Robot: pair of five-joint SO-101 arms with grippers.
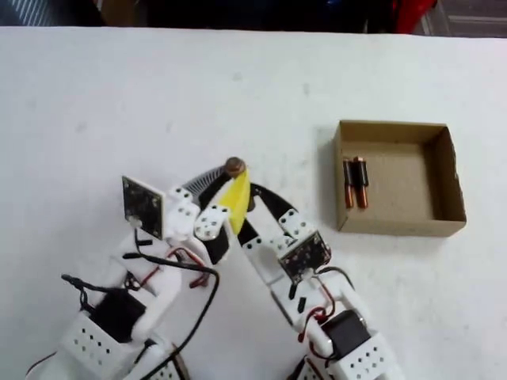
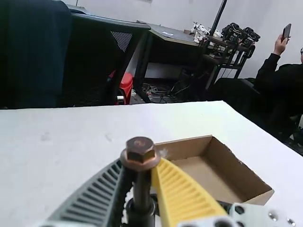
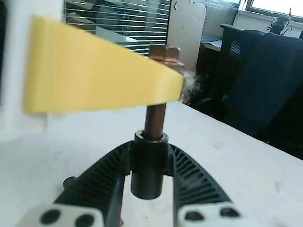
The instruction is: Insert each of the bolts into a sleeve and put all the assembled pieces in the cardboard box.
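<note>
Bolt (image 1: 234,166): in the high view only the head is legible, with the shank and sleeve (image 3: 148,165) covered by the yellow finger (image 1: 235,202). In the left wrist view the sleeve runs off the bottom edge, and in the right wrist view the same finger, blurred, masks the shank under the head. Cardboard box (image 1: 447,182): the two pieces (image 1: 355,183) inside are too small to tell bolt from sleeve.

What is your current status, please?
Left gripper shut on bolt. Right gripper shut on sleeve, bolt partly in. Two assembled pieces in cardboard box.
</note>
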